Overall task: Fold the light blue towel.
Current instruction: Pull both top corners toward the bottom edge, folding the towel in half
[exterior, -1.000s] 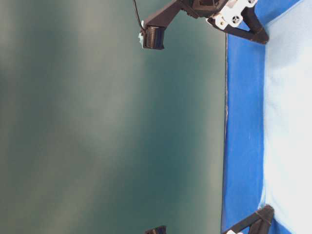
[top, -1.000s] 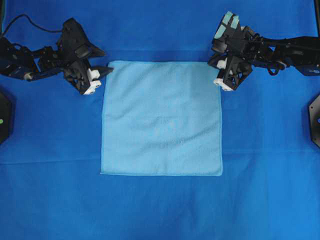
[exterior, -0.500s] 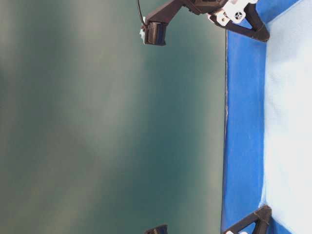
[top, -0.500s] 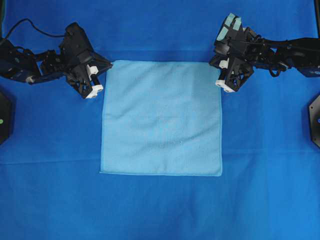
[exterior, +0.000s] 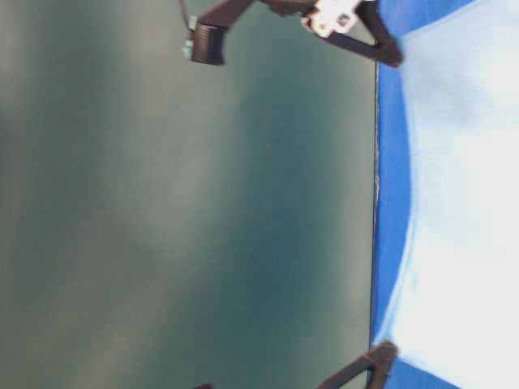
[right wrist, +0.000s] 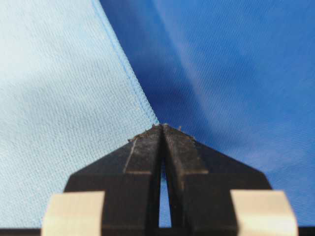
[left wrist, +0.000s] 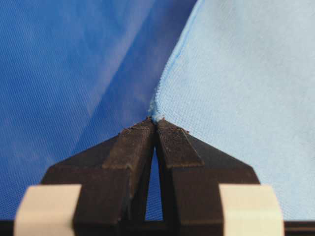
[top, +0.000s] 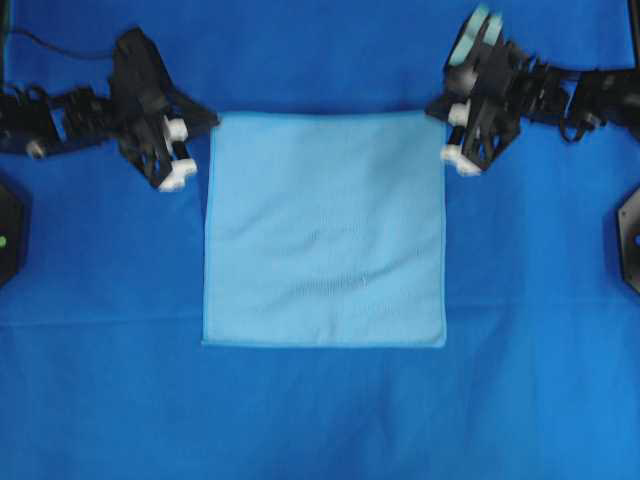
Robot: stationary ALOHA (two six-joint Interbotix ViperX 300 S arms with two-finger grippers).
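Although both jaws are pinched shut on the far corners of the light blue towel point(top: 325, 228), left gripper point(left wrist: 155, 121) and right gripper point(right wrist: 162, 127) alike, it lies unfolded on the worktop point(top: 320, 420), so the whole fold remains.

Overhead camera looks straight down; table-level camera is rotated sideways at table point(exterior: 389, 203) edge; wrist cameras close, sharing towel point(top: 325, 230) corners.
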